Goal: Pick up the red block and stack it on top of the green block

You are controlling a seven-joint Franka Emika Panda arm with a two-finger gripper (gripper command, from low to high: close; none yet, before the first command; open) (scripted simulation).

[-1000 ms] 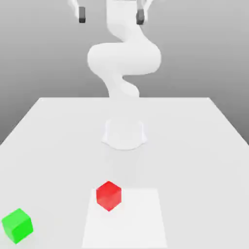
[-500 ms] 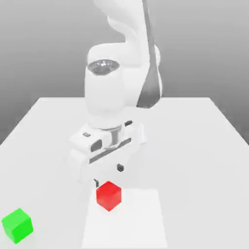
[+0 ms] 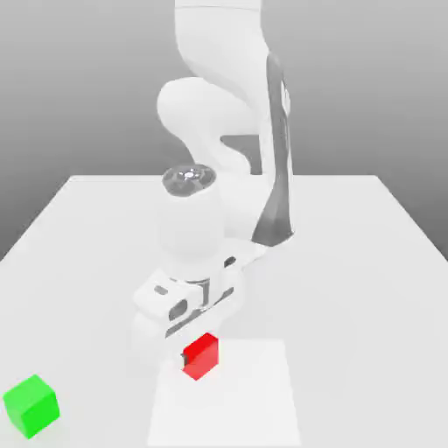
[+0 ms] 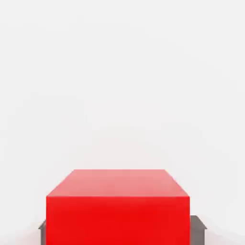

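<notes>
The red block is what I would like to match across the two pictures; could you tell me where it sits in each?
Exterior view: the red block sits low and a little toward the exterior view's left of centre, on the table, under the gripper.
Hand view: the red block is close up, between two dark fingers.
Shared landmark: the white table under the block.

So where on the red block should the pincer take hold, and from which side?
On two opposite vertical faces, coming straight down from above. The red block is a small plain cube lying flat on the table, so parallel flat sides suit two fingers. The pincer is already shut on it that way; dark fingers flank both sides in the hand view.
</notes>
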